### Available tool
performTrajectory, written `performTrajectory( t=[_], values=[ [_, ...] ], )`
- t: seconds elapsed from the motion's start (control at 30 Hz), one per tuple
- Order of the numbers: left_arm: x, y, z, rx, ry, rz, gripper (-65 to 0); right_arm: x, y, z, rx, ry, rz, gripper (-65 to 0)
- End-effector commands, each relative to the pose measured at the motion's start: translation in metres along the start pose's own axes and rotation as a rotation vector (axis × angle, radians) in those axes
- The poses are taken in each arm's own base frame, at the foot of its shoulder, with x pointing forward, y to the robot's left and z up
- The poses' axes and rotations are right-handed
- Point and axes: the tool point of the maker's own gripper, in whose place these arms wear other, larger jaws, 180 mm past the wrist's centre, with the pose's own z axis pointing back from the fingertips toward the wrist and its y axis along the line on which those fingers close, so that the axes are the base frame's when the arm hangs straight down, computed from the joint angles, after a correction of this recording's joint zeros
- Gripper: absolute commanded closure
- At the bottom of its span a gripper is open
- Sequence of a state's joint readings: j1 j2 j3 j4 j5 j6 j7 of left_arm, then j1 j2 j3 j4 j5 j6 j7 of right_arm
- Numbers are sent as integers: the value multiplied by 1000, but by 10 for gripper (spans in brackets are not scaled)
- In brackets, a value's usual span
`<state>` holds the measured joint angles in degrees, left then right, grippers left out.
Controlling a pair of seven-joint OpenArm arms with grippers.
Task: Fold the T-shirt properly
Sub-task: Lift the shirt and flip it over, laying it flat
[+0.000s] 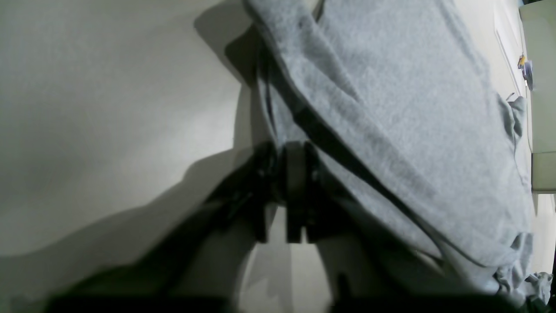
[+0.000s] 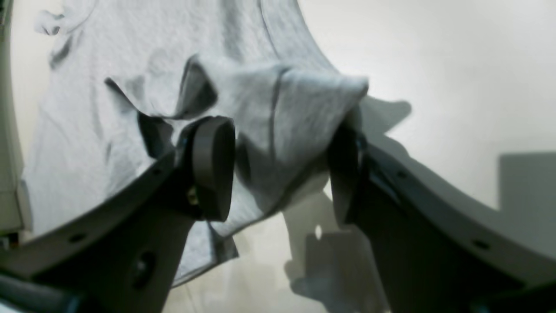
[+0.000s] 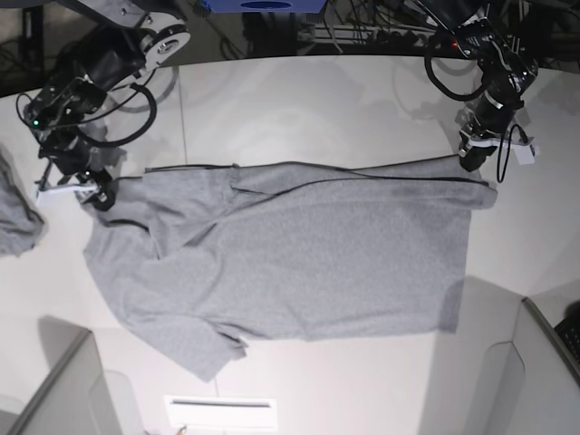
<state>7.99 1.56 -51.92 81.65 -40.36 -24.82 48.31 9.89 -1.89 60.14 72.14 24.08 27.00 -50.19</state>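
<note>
The T-shirt point(image 3: 290, 254) lay spread plain side up across the middle of the tabletop point(image 3: 344, 100), long axis running side to side in the base view, one edge doubled over in a dark seam along the far side. The left tool point(image 1: 295, 191) was pinched tight on the shirt's far corner, jaws together with fabric between them. The right tool point(image 2: 282, 169) stood wide apart around a raised peak of cloth at the opposite corner, pads not pressing it, so nothing was held there yet. Main risk, as I judged it: if the left arm pulled or lifted before the right one clamped, the shirt would drag and skew, bunching toward one side and spoiling the fold line. The peak could also slump out from between the right pads before they met, leaving an empty pinch or only a single layer caught. The left grip looked thin, right at the hem, and might slip under tension. Only the base view showed the whole layout, both corners and a grey cloth lump point(image 3: 16, 217) at the tabletop edge; only the wrist views showed how the jaws stood, which the base view left too small to read.
</note>
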Motion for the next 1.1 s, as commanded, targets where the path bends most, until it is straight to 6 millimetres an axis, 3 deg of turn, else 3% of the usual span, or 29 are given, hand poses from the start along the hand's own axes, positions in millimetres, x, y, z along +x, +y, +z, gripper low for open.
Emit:
performTrajectory(
  t=[0.0,0.2,0.23,0.33,0.53,0.63,0.83,0.93,1.07],
  values=[
    [3,3,2,15,5,-14,0,-10,-6,-1,-28,54,8,-329],
    [13,6,4,22,-5,-39,0,-11,-7,-2,-26,63,15,-303],
    [16,6,5,22,-10,-45,0,-12,-7,-2,-27,65,16,-258],
    [38,1,13,25,-41,-113,0,-4,-10,3,-41,57,39,0],
    [74,-32,27,40,-43,-255,0,8,6,8,-69,166,151,0],
    [102,-57,35,22,-72,-323,0,26,18,19,-100,155,122,0],
    [148,-96,33,-24,-100,-376,0,86,62,37,-69,105,145,0],
    [157,-100,28,-35,-101,-363,0,107,83,42,-41,102,53,0],
    [147,-94,29,-24,-71,-365,0,113,79,45,-54,90,16,0]
  ],
)
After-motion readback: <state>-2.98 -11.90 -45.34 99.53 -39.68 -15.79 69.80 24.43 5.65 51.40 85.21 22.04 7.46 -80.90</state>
